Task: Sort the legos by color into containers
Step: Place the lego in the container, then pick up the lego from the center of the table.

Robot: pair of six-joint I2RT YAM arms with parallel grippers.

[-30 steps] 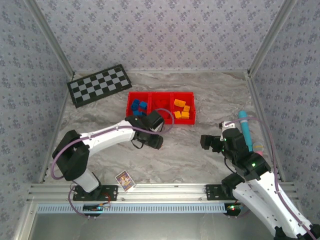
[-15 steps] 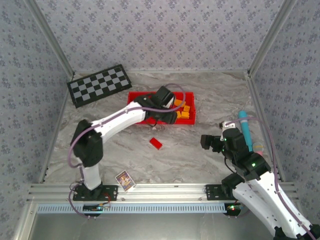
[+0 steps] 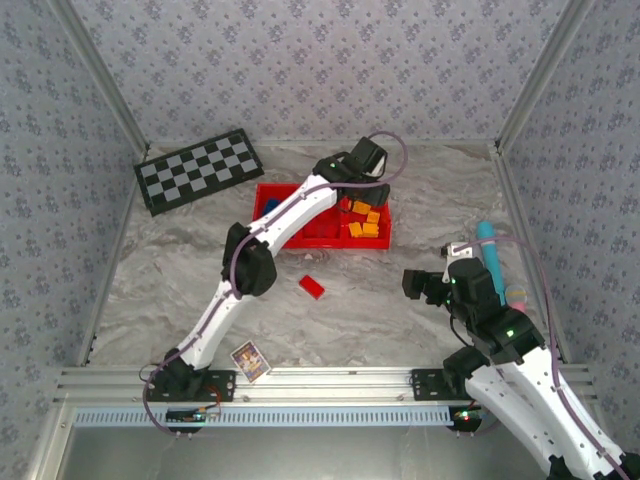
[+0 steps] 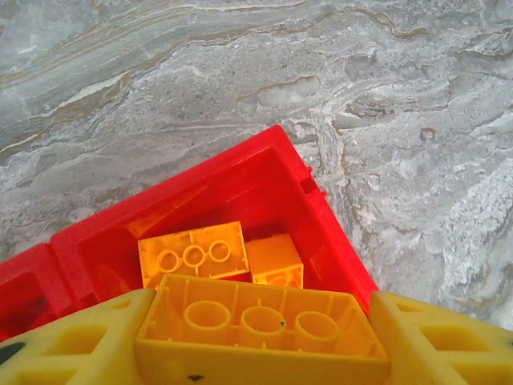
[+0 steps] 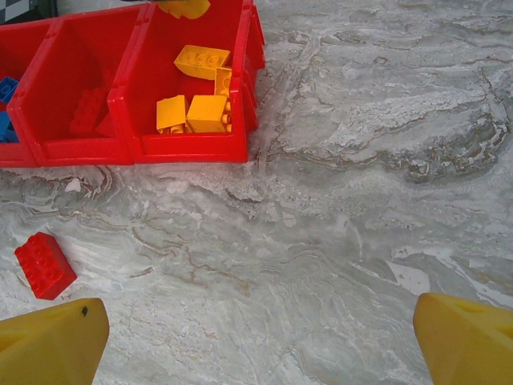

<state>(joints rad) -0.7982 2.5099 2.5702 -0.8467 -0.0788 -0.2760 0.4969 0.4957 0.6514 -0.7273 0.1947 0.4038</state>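
Whereas a second ago the left gripper (image 3: 362,162) sits low at the near wall of the red tray (image 5: 192,149), it now reaches over the far end of the tray's right compartment (image 4: 317,212).
- Held item: one orange-yellow brick (image 4: 260,325), clamped between the yellow fingers (image 4: 76,341), above like-coloured bricks (image 5: 196,112).
- Meaning: correct bin reached; release looks like the step in hand.
- Uncovered by that swing: one red brick (image 3: 312,287), loose on the table (image 5: 361,200) just near of the tray, unsorted.
- Middle compartment: red bricks (image 5: 84,112).
- Left compartment: blue bricks (image 5: 5,127).
- Right gripper (image 3: 418,284): jaws wide apart, empty, hovering at near right, unchanged.
- Room: bare table around the red brick, so approach looks free from either side.
- Edges: checkerboard (image 3: 198,170) far left, picture card (image 3: 250,359) near left, teal pen-like object (image 3: 488,250) by the right wall.
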